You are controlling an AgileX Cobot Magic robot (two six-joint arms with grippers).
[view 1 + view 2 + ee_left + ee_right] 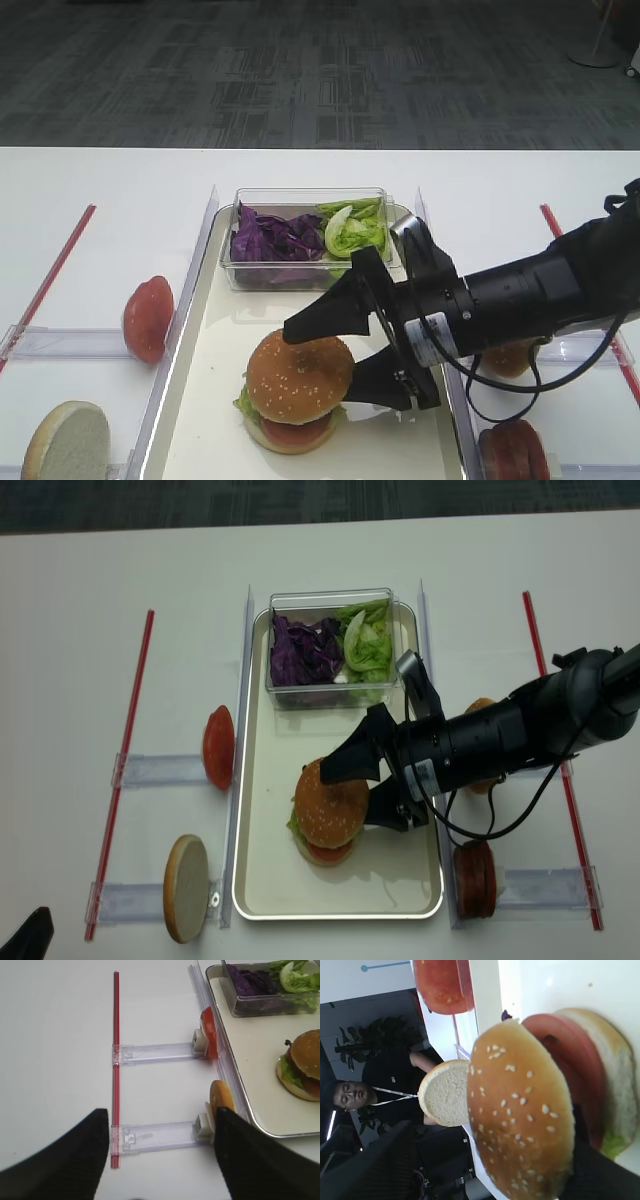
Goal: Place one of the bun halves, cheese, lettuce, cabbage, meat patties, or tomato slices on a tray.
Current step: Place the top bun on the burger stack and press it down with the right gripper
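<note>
A sesame-speckled bun half (300,378) caps a stack of tomato slice (570,1060), lettuce (615,1145) and a pale bottom bun (615,1070) on the cream tray (220,400). My right gripper (316,361) is open. Its jaws are spread wide on either side of the bun top, which rests on the stack. In the right wrist view one finger (370,1160) stands well off the bun (520,1105). My left gripper (161,1120) is open over the table left of the tray, with nothing between its fingers.
A clear tub at the tray's far end holds cabbage (275,238) and lettuce (355,230). Clear holders left of the tray carry a tomato slice (148,318) and a pale bun half (68,440). Meat patties (515,450) stand at the right. Red strips (116,1060) edge the work area.
</note>
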